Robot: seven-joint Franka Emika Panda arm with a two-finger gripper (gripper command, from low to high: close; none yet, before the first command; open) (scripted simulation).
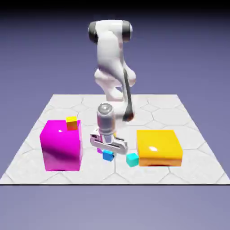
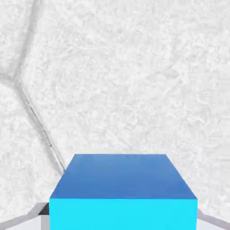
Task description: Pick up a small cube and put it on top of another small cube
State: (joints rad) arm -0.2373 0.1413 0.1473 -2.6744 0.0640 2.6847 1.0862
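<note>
White, veined tabletop stretches before a blue-violet backdrop. My pincer grips the small blue cube between its fingers, low over the table's near half. A turquoise cube sits just beside it, toward the exterior view's right.

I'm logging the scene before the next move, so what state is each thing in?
Fingers: shut on the blue cube
Blue cube: gripped
Cyan cube: ungripped
Purple cube: mostly hidden
Yellow cube: on the magenta block
Orange block: ungripped
</note>
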